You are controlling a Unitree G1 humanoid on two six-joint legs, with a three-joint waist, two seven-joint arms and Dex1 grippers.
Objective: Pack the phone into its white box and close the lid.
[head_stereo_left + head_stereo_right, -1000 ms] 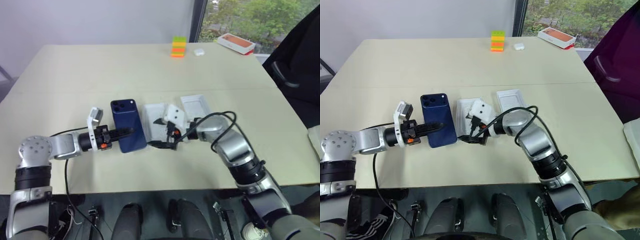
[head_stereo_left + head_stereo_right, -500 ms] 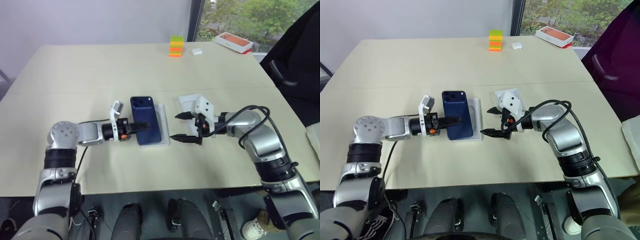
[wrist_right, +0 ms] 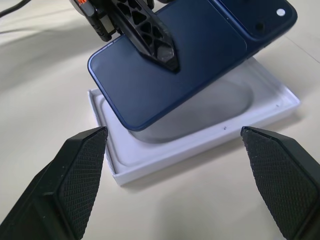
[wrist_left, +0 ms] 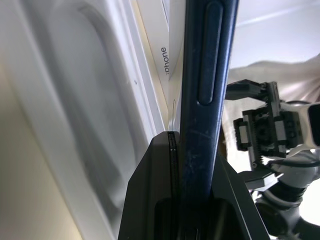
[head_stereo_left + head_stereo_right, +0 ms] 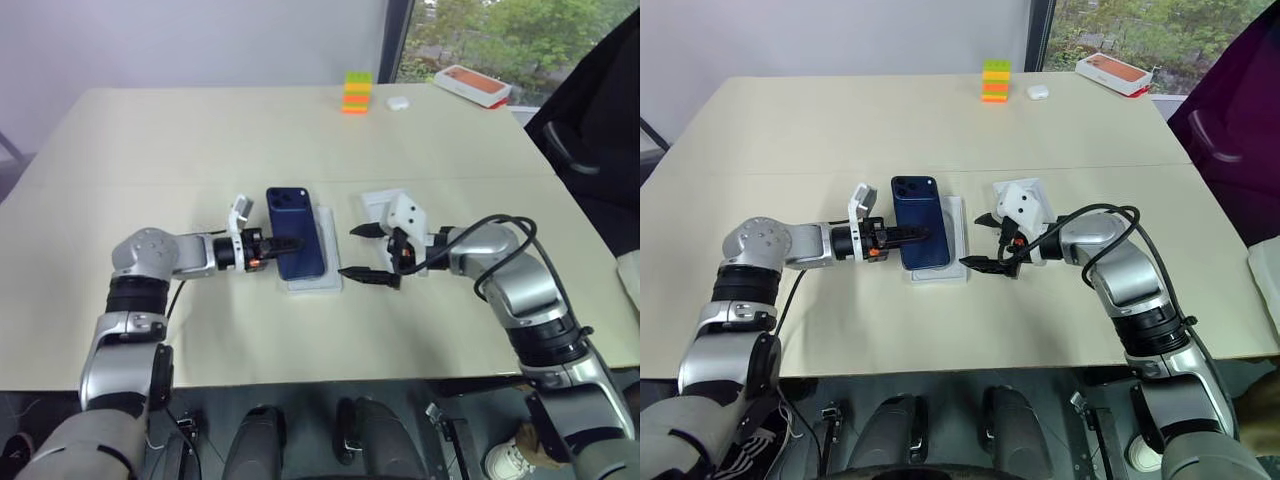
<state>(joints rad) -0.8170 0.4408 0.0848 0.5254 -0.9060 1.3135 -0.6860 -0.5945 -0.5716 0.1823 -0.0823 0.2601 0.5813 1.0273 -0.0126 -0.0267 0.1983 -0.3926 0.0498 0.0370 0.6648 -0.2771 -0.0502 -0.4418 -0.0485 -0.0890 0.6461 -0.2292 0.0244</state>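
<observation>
The dark navy phone (image 5: 299,243) hangs tilted, back up, just above the white box (image 5: 321,279), whose white insert with an oval recess faces up. My left gripper (image 5: 287,244) reaches in from the left and is shut on the phone's long edge (image 4: 205,95). To the right of the box my right gripper (image 5: 351,252) stands wide open, its fingertips (image 3: 88,145) apart from the box (image 3: 283,100) and the phone (image 3: 190,60). The white lid (image 5: 373,203) lies behind the right wrist, partly hidden.
At the table's far edge stand a stack of coloured blocks (image 5: 356,93), a small white case (image 5: 398,102) and an orange-topped box (image 5: 473,85). A dark chair back (image 5: 590,120) rises at the right.
My left gripper has carried the phone to the right until it hangs over the white box. My right gripper has drawn back to the right, away from the box, staying open.
</observation>
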